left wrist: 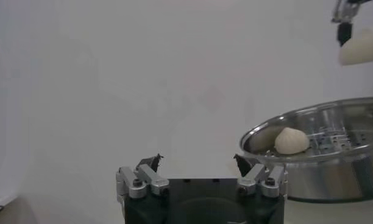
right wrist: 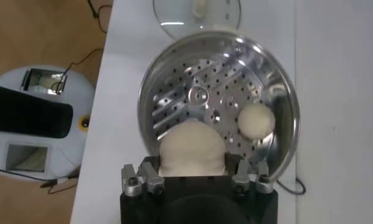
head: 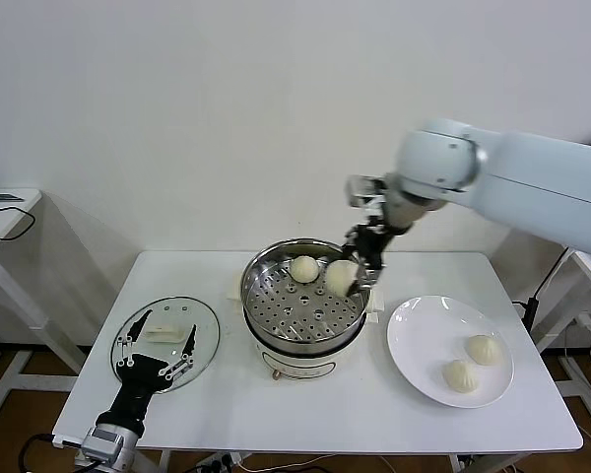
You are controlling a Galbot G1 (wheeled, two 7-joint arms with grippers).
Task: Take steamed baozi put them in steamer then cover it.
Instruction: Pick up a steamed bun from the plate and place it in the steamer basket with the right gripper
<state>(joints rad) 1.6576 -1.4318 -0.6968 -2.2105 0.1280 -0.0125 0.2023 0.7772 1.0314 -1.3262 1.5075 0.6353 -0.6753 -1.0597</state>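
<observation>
The right hand held a baozi above the steamer, near its right rim; another bun already sat on the tray. Two buns waited on the plate. It should be lowered onto bare tray before release. The left hand hovered wide over the cover.

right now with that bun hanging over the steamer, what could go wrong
1. The right gripper holds a baozi near the steamer rim on the plate side; released there, it might catch the rim and roll out.
2. Another bun already sits on the tray at the far side; dropping too close could knock it.
3. The cover lies flat beside the steamer with the left gripper over it, jaws open; a poor grip on the handle could let it slip.
</observation>
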